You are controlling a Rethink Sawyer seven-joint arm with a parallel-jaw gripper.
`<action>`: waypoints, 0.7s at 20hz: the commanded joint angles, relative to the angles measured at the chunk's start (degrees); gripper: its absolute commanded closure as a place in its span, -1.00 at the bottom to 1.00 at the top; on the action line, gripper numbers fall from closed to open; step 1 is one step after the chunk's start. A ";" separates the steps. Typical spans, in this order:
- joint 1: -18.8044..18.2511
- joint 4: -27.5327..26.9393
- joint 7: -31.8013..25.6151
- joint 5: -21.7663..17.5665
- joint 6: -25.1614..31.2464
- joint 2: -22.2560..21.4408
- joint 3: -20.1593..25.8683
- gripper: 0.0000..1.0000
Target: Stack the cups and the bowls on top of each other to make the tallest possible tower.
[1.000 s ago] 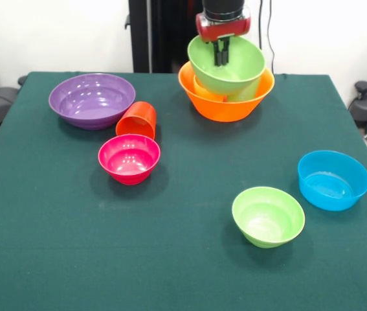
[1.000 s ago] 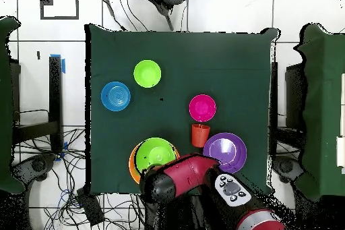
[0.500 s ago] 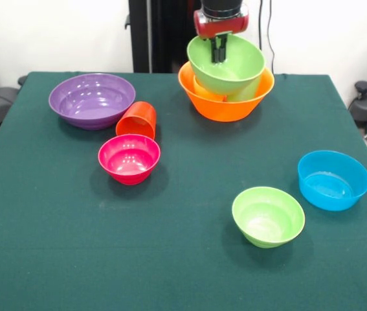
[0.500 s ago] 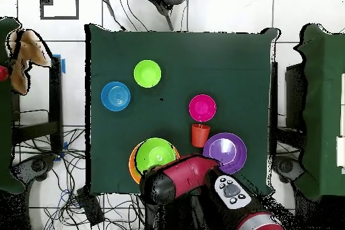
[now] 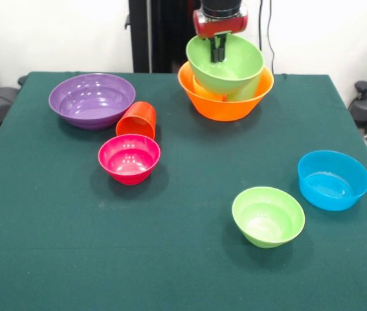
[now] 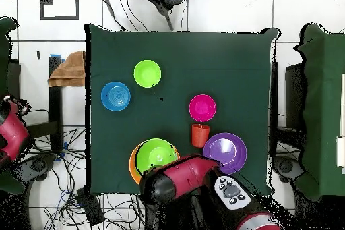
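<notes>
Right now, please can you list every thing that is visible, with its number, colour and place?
large orange bowl: one, orange, far side of the table under the arm, base of the tower.
large light-green bowl: one, light green, tilted on top inside the orange bowl.
tumblers: partly hidden between those two bowls; count unclear.
purple bowl: one, purple, far left in the front view.
orange-red cup: one, lying on its side between the purple and pink bowls.
pink-red bowl: one, left of centre.
small light-green bowl: one, near right.
blue bowl: one, right edge.
another red robot arm: a part at the overhead view's left edge.
end effector: one, black, at the light-green bowl's far rim.
</notes>
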 commanded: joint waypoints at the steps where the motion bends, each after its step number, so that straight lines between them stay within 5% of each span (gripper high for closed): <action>1: 1.54 0.59 -0.51 -2.89 4.52 3.27 -0.65 1.00; 14: 1.70 1.32 -1.17 -2.66 6.08 2.87 -1.04 1.00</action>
